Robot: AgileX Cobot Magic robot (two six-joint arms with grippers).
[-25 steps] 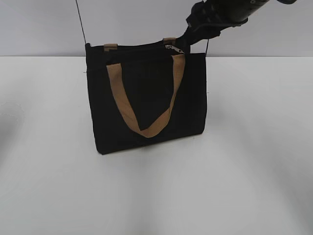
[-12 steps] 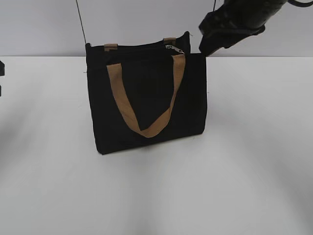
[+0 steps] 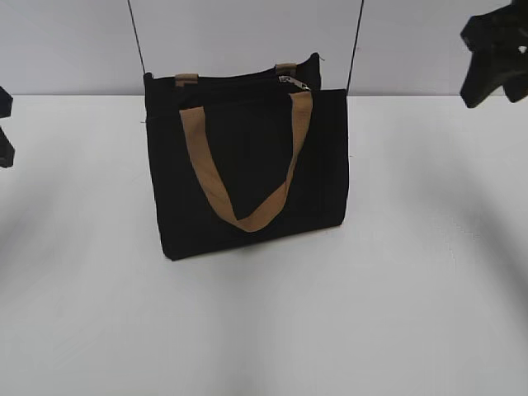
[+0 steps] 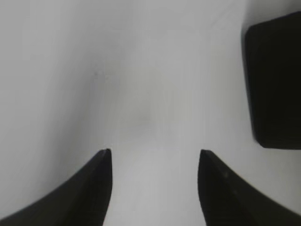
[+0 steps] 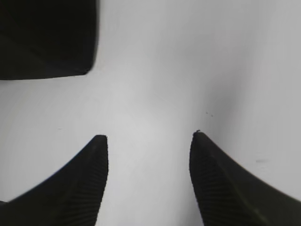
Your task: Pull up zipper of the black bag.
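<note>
The black bag point(image 3: 247, 165) stands upright on the white table, with a tan handle point(image 3: 247, 177) hanging down its front. The zipper point(image 3: 231, 80) runs along its top edge, and its silver pull point(image 3: 290, 81) sits near the right end. My right gripper point(image 3: 487, 87) is far right of the bag, open and empty point(image 5: 149, 136). My left gripper point(image 3: 4, 132) is at the far left edge, open and empty point(image 4: 155, 153). A corner of the bag shows in the left wrist view point(image 4: 275, 80) and in the right wrist view point(image 5: 44, 37).
Two thin black cords point(image 3: 137, 37) point(image 3: 356, 41) rise from the bag's top corners out of view. The white table point(image 3: 264, 322) spreads on all sides of the bag, with a grey wall behind.
My right gripper has left the zipper pull and swung away to the far right. My left gripper has come into view at the left edge. The bag stays put.
</note>
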